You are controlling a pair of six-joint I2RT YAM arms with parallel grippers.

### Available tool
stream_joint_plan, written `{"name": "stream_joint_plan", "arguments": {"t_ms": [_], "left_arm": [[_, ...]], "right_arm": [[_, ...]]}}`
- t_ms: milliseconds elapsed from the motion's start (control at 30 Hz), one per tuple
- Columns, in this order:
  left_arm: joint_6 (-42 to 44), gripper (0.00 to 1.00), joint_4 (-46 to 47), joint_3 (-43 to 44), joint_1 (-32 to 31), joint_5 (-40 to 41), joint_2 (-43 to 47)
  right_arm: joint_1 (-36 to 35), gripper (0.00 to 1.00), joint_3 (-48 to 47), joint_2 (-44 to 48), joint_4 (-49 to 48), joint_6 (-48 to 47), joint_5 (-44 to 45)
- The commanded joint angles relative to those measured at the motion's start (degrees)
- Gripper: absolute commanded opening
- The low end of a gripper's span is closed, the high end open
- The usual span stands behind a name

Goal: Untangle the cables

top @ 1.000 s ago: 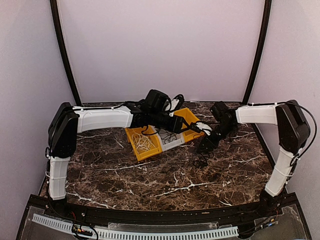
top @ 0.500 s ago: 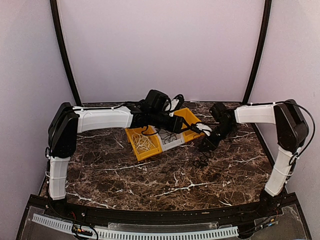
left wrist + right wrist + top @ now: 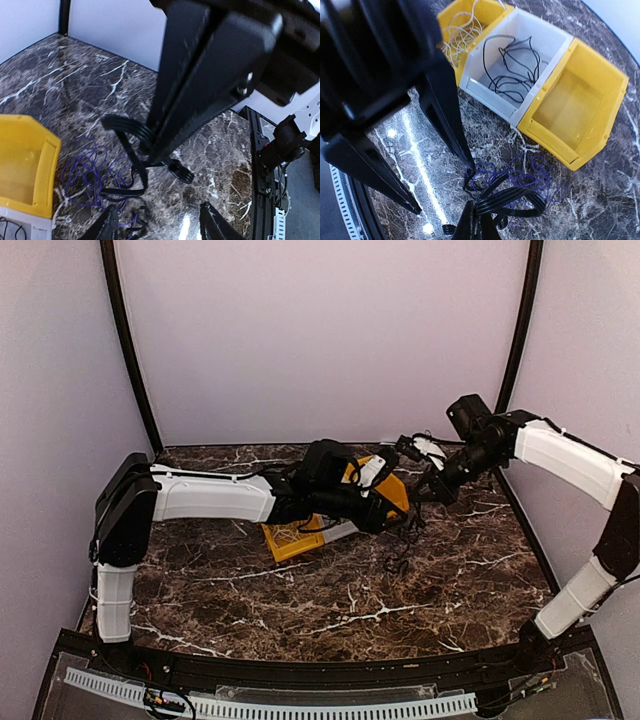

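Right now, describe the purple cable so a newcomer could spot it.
Take the empty yellow bin at the end of the row of three. On the marble beside it lies the purple cable, thin, in loose loops; the black cable next to it is thicker and pinched by the right gripper.

left gripper (image 3: 160, 227): jaws apart; aimed mostly sideways | right gripper (image 3: 477, 226): pinched closed; near the left one

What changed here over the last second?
The right gripper shut on the black cable, then rose up and back, pulling it up. The left gripper swung right across the bins, still open, and now sits just below the right one. The bins stayed put.
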State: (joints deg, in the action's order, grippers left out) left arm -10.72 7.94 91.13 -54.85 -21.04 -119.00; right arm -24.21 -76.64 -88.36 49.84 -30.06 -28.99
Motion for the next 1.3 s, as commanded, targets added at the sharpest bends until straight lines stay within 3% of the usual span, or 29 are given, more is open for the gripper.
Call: {"name": "stream_joint_plan", "arguments": {"t_ms": [0,333,500,733,900,1133,1267], "left_arm": [[1.3,0.54,11.1,-1.8,-0.5,-2.6,3.1],[-7.4,0.54,28.0,-1.7,-1.2,-3.2,-3.1],[-8.6,0.40,29.7,-1.5,-1.2,-4.2,-5.1],[-8.4,0.09,26.4,-1.7,-1.2,-1.8,-4.7],[-9.9,0.00,27.6,-2.3,-1.2,0.1,-1.4],[-13.9,0.00,30.6,-1.1,-1.2,2.7,5.0],[-16.9,0.00,31.2,0.2,-1.2,3.5,6.7]], "right_arm": [[0.3,0.00,-4.8,4.5,5.7,-1.7,-5.9],[0.3,0.00,-16.5,6.0,11.0,-3.0,-16.1],[0.3,0.00,-19.4,6.5,11.0,-2.1,-19.0],[1.2,0.00,-22.9,7.2,11.4,-2.1,-22.3],[3.3,0.01,-11.7,10.5,3.0,-0.9,-20.2],[6.5,0.38,5.8,12.5,-8.9,0.3,-18.4],[6.6,0.53,14.0,13.6,-14.5,0.6,-18.3]]}}
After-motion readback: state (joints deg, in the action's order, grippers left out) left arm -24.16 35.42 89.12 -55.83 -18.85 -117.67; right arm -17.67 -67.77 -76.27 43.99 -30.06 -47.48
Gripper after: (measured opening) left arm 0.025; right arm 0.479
